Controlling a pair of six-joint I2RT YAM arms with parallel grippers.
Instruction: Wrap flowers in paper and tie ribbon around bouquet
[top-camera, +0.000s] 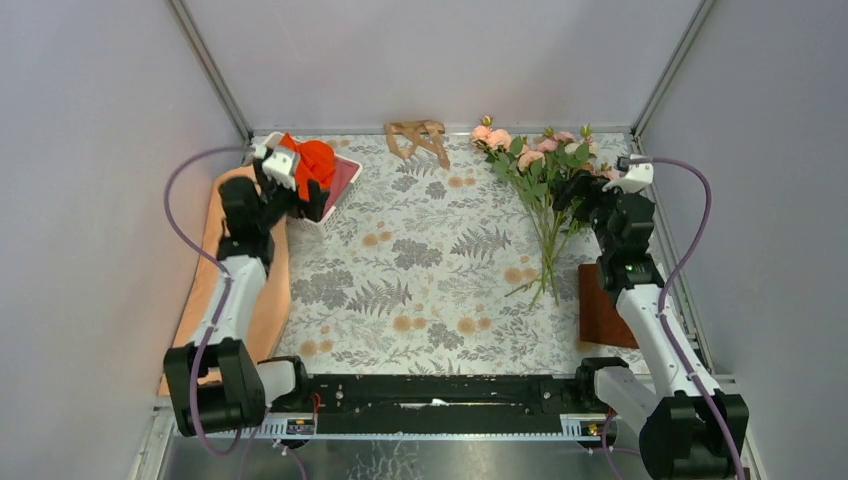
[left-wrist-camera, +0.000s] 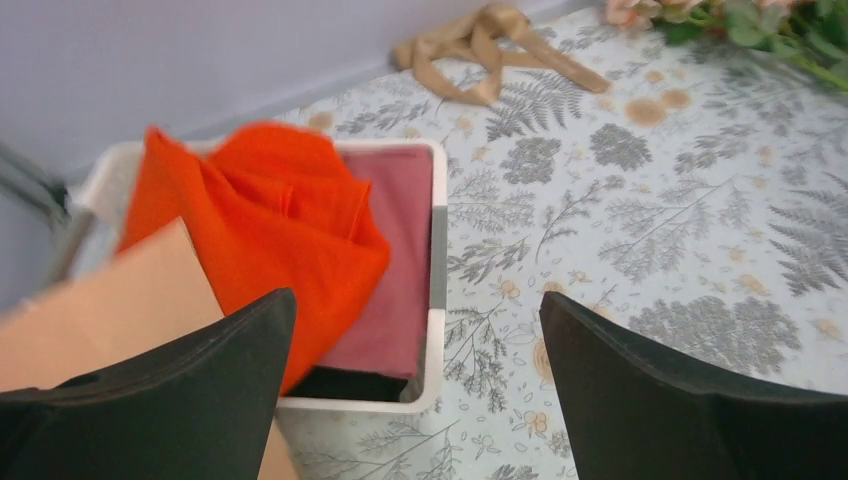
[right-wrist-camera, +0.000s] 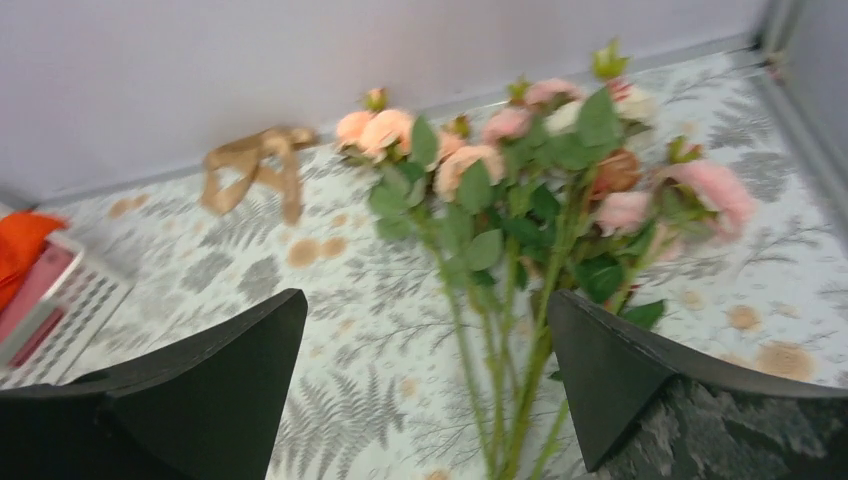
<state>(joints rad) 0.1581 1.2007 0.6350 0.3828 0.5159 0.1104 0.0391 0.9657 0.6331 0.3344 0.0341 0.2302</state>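
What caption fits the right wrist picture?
Open right tool hovers above the flowers; the ribbon lies by the back wall.

The flowers (top-camera: 540, 165) show pink, peach and cream blooms on green stems and leaves. The ribbon (top-camera: 418, 138) is tan, the paper (top-camera: 272, 300) peach-orange, the cloth (top-camera: 316, 163) bright orange-red. The mat (top-camera: 420, 270) is pale grey, printed with darker grey ferns and tan blossoms.

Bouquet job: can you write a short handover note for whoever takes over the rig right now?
Left gripper: open, empty, above the basket with the orange cloth.
Right gripper: open, empty, over the flowers.
Flowers: loose on the mat, far right. Ribbon: heaped by the far wall. Paper: at the mat's left edge, under the left arm.
Done: nothing wrapped or tied.
Left: lay paper out, wrap flowers, tie ribbon.
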